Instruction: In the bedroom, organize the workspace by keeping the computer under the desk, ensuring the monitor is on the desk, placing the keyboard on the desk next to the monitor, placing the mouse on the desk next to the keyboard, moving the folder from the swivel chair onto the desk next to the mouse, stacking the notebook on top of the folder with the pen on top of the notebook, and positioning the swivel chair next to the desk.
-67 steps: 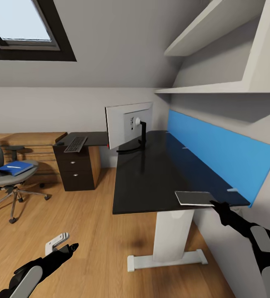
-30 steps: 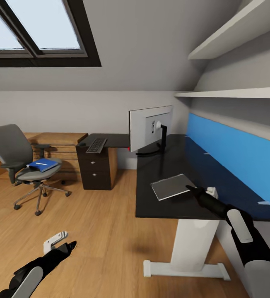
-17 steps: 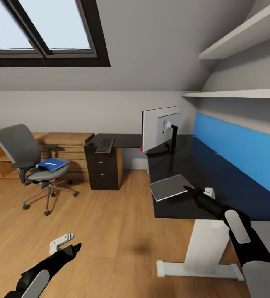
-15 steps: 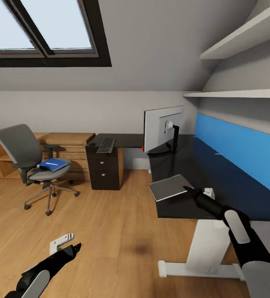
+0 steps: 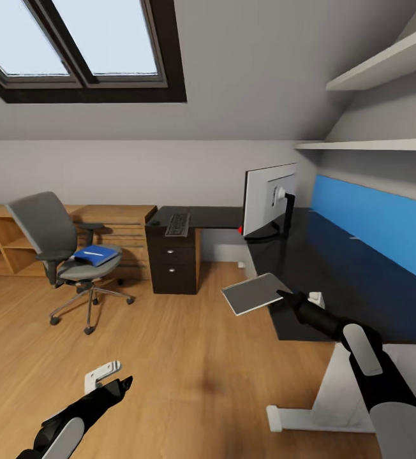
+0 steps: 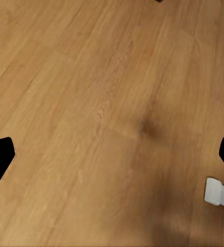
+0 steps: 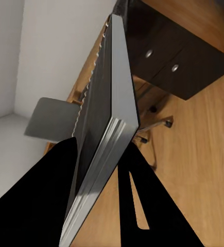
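Right gripper [image 5: 284, 296] clamping notebook [image 5: 254, 293] beside desk [image 5: 335, 274] edge. Left gripper [image 5: 120, 385] spread wide, carrying nothing. Monitor [image 5: 268, 200] already standing on desk. Keyboard [image 5: 177, 224] lying on drawer cabinet [image 5: 173, 268]; folder [image 5: 97, 255] waiting on swivel chair [image 5: 61, 245].

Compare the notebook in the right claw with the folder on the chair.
The notebook is grey; the folder is blue. The notebook is held in the air by the right claw past the desk edge; the folder rests on the swivel chair seat. Both are flat and rectangular.
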### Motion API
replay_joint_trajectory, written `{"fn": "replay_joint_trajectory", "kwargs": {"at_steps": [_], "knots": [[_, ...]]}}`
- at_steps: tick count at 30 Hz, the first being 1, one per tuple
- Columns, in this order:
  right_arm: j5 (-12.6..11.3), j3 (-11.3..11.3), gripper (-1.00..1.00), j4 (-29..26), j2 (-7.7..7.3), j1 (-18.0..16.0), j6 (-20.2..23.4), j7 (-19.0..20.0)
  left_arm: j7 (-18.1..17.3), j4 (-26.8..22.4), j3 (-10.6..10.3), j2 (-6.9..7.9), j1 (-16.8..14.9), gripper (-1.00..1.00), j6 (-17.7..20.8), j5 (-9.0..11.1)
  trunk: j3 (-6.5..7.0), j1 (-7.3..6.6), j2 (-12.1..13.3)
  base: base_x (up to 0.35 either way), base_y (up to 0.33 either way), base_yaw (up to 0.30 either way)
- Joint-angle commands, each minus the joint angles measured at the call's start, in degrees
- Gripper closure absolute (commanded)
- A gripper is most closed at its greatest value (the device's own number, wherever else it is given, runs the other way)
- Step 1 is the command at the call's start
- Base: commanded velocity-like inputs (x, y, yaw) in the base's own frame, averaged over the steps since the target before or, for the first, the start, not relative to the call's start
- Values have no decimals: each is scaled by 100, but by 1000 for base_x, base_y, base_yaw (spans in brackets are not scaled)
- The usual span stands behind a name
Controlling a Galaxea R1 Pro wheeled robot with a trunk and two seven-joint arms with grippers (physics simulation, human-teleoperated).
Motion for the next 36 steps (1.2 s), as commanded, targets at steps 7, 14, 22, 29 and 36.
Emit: {"fn": "replay_joint_trajectory", "kwargs": {"at_steps": [7,14,22,29,36], "knots": [[-10,-19,100,-3,-3,-6,41,18,48,-3,-16,0,-3,-100,-4,59,-6,2,-3,197,302,0],[-5,-23,100,-3,-4,-6,42,18,48,2,-16,-4,-2,-100,-4,60,-6,2,-3,218,288,0],[-5,-23,100,-3,-4,-6,40,18,41,2,-16,-4,-4,-100,-3,60,-6,2,-3,242,267,0],[-3,-22,100,-3,-4,-6,39,18,39,10,-16,-4,-4,-100,-5,60,-6,2,-3,304,105,0],[-2,-18,100,2,-4,-6,39,18,39,76,-22,-4,-4,-100,-3,60,-6,2,-3,333,35,0]]}}
